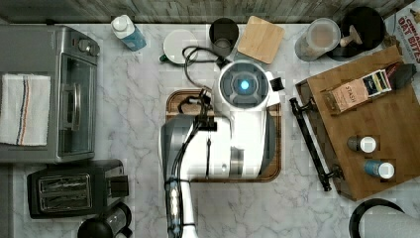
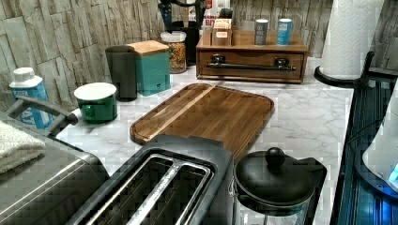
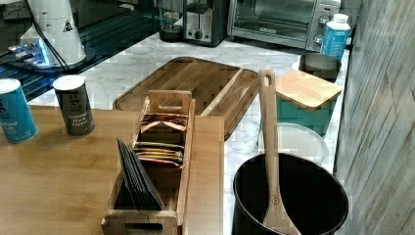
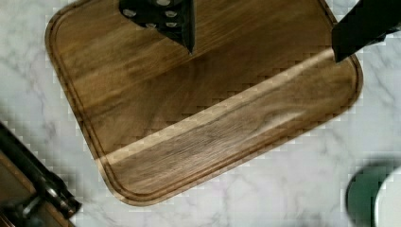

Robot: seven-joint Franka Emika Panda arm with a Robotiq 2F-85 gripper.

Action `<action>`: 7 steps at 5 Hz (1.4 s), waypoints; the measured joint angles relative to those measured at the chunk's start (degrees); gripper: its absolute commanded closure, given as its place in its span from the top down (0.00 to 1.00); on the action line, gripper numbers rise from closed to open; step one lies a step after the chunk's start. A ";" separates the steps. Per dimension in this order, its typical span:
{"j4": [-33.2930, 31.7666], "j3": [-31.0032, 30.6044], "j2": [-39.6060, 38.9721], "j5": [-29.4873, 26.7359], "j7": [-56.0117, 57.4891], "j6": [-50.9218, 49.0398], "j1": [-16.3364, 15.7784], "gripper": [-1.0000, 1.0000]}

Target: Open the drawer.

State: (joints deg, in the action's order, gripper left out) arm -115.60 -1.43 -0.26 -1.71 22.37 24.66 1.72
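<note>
The drawer (image 2: 248, 57) is a light-brown bamboo front at the far end of the counter in the left view, sitting flush in its box. A long black bar handle (image 2: 251, 67) runs across it on two brackets. The same handle (image 1: 312, 144) lies along the box's left edge in the top view. My arm (image 1: 244, 84) hangs over the dark wooden tray (image 1: 174, 99), to the top view's left of the handle. In the wrist view my gripper (image 4: 262, 26) is open above the tray (image 4: 203, 109), its black fingers (image 4: 165, 16) wide apart with nothing between them. One end of the handle (image 4: 42, 182) shows in a corner.
A tea box (image 1: 354, 91) and two spice jars (image 2: 270, 30) stand on top of the drawer box. A paper towel roll (image 2: 349, 37) stands beside it. A green mug (image 2: 96, 101), a teal canister (image 2: 152, 65), a toaster (image 1: 74, 188) and a toaster oven (image 1: 49, 114) ring the tray.
</note>
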 measured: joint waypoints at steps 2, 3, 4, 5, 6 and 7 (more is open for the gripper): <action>-12.20 0.40 6.81 -0.97 27.74 5.94 0.01 1.00; -15.33 2.09 7.26 -0.98 36.44 9.64 0.23 1.00; -17.23 5.82 7.23 -0.72 45.84 10.37 0.84 1.00; -20.25 9.68 7.22 -0.72 52.44 20.97 2.52 1.00; -22.27 12.28 7.20 0.59 58.48 27.40 4.85 1.00; -23.39 13.02 7.20 0.68 62.63 29.67 7.29 1.00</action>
State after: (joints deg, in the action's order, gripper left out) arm -138.99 11.60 6.94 -1.03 84.99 54.33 9.01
